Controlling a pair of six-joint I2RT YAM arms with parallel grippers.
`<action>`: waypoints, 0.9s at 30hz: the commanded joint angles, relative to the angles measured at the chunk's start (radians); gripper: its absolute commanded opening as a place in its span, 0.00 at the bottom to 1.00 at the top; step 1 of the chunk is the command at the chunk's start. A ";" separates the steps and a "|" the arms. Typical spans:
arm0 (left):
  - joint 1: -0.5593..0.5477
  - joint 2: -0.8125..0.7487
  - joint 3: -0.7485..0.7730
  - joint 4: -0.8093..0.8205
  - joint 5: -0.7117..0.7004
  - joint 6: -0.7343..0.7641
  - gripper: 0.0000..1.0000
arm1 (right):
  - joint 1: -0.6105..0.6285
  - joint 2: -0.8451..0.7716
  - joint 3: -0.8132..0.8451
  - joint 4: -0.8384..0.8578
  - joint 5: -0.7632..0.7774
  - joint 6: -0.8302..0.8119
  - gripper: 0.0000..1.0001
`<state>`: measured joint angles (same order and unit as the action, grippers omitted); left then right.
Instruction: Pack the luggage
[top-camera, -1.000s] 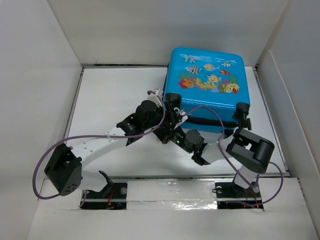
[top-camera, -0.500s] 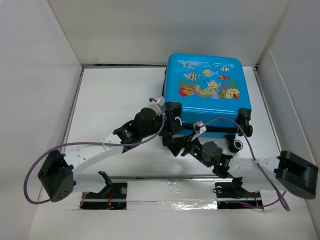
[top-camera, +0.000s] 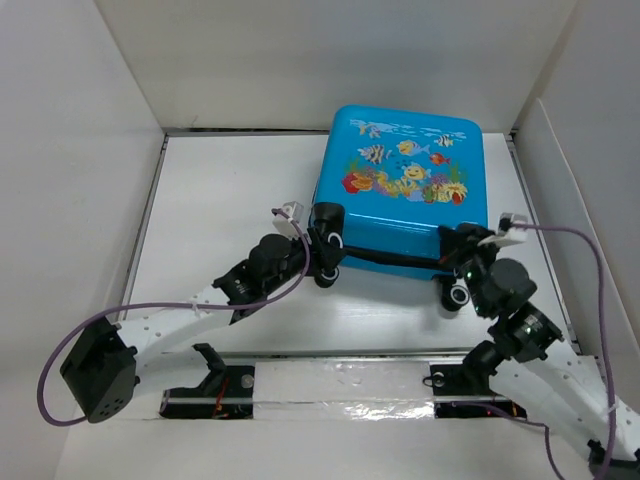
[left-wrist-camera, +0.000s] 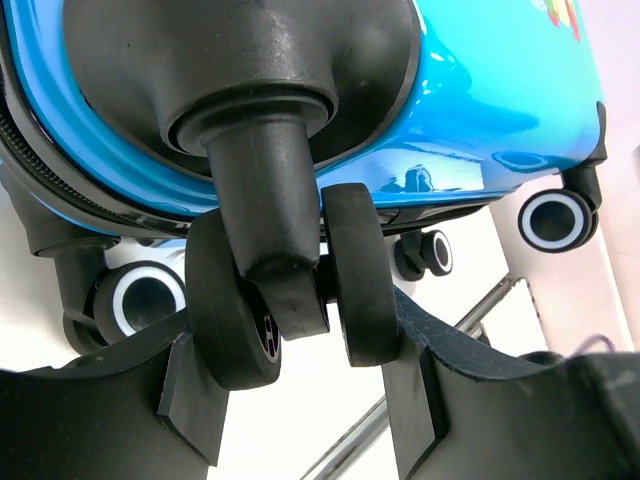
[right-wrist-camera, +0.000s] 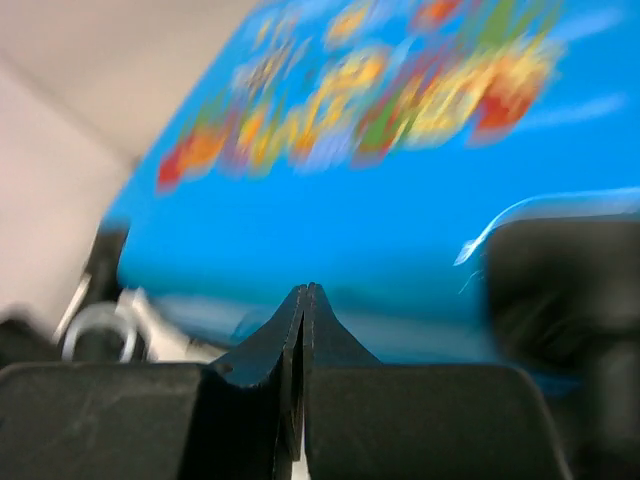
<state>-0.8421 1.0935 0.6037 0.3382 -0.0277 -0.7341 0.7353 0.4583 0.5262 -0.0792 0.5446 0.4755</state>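
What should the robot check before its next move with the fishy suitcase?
1. Luggage lid shut: ok, the shells meet in the top view.
2. Left gripper on a wheel: ok, the twin wheel is clamped from both sides.
3. Right gripper free: ok, shut on nothing.
4. Zip closed all round: cannot tell.
5. Luggage on the table: ok, back from the near edge.
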 joint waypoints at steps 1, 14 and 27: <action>-0.012 -0.066 -0.021 0.147 0.037 0.038 0.00 | -0.231 0.107 0.118 -0.091 -0.056 -0.127 0.00; -0.012 -0.093 -0.123 0.211 0.078 0.071 0.00 | -1.002 0.457 0.109 0.230 -1.065 -0.020 1.00; -0.144 0.098 -0.101 0.404 0.190 0.075 0.00 | -0.841 0.907 0.367 0.441 -1.333 0.066 0.97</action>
<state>-0.9237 1.1275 0.4808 0.5968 -0.0872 -0.7353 -0.2161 1.2919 0.8043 0.3202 -0.5564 0.4725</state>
